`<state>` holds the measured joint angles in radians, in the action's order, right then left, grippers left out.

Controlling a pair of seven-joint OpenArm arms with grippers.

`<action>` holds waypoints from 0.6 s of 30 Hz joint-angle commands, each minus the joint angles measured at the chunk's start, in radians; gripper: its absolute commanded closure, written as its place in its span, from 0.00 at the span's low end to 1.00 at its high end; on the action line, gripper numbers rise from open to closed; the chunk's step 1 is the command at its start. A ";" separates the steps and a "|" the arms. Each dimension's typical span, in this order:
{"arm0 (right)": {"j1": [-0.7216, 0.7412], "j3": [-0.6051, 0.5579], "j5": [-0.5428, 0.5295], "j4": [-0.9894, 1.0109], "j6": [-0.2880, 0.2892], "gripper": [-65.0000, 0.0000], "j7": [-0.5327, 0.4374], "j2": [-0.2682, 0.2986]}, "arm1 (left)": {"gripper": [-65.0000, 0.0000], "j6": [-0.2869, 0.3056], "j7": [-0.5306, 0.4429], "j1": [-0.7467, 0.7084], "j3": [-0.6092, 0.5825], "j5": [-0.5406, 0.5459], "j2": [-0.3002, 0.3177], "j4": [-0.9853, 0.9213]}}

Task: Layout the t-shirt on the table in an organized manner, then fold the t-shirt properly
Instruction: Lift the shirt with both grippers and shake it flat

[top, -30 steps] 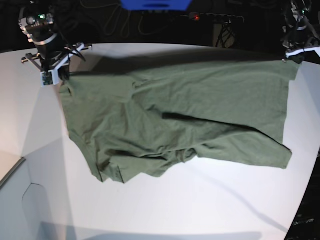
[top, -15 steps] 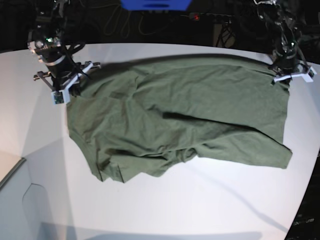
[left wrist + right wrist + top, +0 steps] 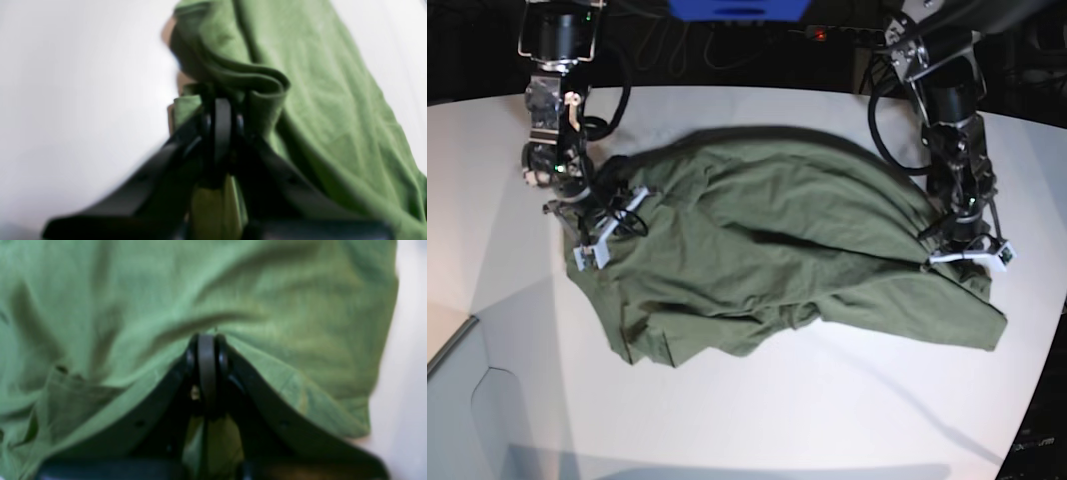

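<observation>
I have both arms down on the t-shirt [image 3: 767, 250], which lies bunched across the middle of the white bench [image 3: 757, 420], its near edge rumpled into a heap toward the near left and one flatter corner running out to the right.

The left gripper [image 3: 223, 100] is pinched tight on a rolled, hemmed edge of the cloth; in its wrist view the fabric curls over the closed jaws in a thick doubled lip, and the bare bench shows beside it. In the base view that arm stands on the right side of the scene, with its gripper low at the shirt's right edge.

The right gripper [image 3: 206, 340] is likewise clamped on the cloth, its jaws together with a fold rising into them and creases fanning out from the pinch. It sits at the shirt's left edge in the base view.

I judge the two holds are at opposite ends of one edge so that the shirt can be lifted or drawn taut between them and laid flat. The layout is not done: the body is slack and ridged, with a deep fold running across its middle.

The cloth is a soft, matte olive knit, limp enough to sag and wrinkle wherever it is not under tension. The bench is smooth, so I expect the shirt to slide readily if dragged.
</observation>
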<state>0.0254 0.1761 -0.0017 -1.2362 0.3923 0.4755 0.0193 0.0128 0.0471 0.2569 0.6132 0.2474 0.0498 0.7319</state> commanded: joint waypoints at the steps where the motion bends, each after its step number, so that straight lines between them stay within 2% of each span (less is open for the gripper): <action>1: 0.043 0.000 0.001 0.017 0.003 1.00 -0.008 0.017 | 1.00 -0.017 0.044 0.028 -0.002 -0.029 -0.008 -0.065; 5: 0.176 0.010 0.001 0.163 0.001 1.00 -0.019 0.026 | 1.00 -0.017 -0.109 0.183 -0.002 -0.124 -0.005 -0.321; 9: 0.290 0.012 0.001 0.333 -0.019 1.00 -0.108 0.057 | 1.00 -0.017 -0.260 0.339 -0.002 -0.196 -0.001 -0.521; 12: 0.356 0.012 0.001 0.430 -0.074 1.00 -0.159 0.083 | 1.00 -0.017 -0.280 0.422 -0.002 -0.236 -0.008 -0.545; 18: 0.365 0.012 -0.004 0.441 -0.076 1.00 -0.199 0.126 | 1.00 -0.010 -0.281 0.463 -0.002 -0.242 -0.009 -0.545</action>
<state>0.3645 0.1864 -0.0017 -0.7765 0.3283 0.2935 0.1341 -0.0040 -0.2146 0.6930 0.6132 0.0044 0.0391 0.1757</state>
